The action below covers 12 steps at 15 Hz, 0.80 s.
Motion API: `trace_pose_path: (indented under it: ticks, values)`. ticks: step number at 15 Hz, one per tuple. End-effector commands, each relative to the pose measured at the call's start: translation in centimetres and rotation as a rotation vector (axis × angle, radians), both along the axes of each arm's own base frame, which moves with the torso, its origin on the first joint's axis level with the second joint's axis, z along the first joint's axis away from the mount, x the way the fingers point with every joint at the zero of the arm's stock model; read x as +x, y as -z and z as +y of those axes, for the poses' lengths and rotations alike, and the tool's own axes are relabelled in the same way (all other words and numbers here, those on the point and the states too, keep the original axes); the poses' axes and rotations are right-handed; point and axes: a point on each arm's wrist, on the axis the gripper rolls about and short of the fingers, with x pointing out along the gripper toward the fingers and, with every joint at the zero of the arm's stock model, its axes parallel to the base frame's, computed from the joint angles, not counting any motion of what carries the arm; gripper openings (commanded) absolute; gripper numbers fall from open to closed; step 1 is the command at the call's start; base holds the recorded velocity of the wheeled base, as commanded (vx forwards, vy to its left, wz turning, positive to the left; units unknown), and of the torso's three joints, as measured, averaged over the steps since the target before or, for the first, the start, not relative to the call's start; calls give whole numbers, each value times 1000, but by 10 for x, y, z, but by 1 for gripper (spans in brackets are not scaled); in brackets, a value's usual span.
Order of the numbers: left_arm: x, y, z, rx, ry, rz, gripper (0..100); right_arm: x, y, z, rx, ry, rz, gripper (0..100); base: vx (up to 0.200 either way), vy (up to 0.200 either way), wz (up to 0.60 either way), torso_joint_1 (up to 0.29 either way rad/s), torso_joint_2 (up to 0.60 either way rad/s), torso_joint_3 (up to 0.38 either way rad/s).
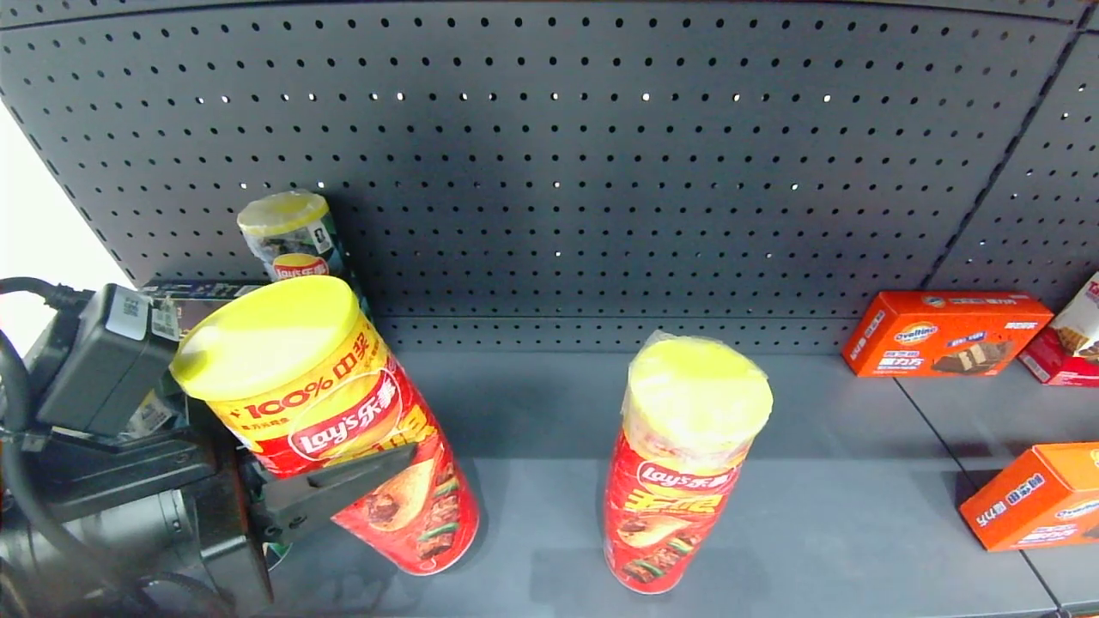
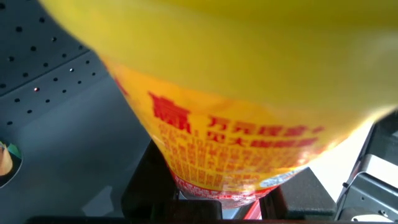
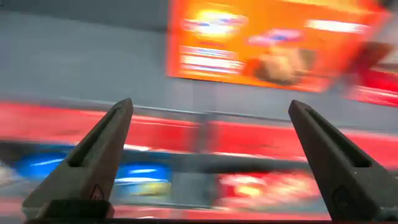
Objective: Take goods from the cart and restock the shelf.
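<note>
Left end effector [image 1: 339, 485] clamped around chip can [image 1: 326, 403], yellow lid, red body. Can is tilted, top leaning left, at the left end of the shelf [image 1: 532, 412]; base low, contact with shelf unclear. Right end effector [image 3: 211, 162] spread wide, holding nothing, blurred orange box [image 3: 267, 43] beyond it. Second can [image 1: 683, 463] stands mid-shelf, apart. Third can [image 1: 288, 236] behind, against the pegboard [image 1: 601, 172].

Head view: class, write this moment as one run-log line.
left pincer: shut on tilted chip can | second can: upright on shelf, apart | right pincer: open | step: can not yet released
</note>
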Motion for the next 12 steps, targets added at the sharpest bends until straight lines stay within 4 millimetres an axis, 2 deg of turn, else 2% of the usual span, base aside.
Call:
trace_pose_path:
  ticks: [1,4,7,9,12]
  values:
    - [0,-1,0,-2,2,-3,0,0,3,-1,-45,59,2,100,0,0,0,0,0,0]
    - [-1,-3,-3,-3,20,-8,0,0,4,5,33,-200,-2,100,0,0,0,0,0,0]
    - [-1,-4,-4,-5,25,-12,0,0,5,5,97,-224,8,100,0,0,0,0,0,0]
    - [-1,-4,-5,-6,35,-11,0,-1,12,6,105,-252,91,100,0,0,0,0,0,0]
    - [-2,-8,-8,-12,52,-22,0,-5,13,4,120,-311,22,100,0,0,0,0,0,0]
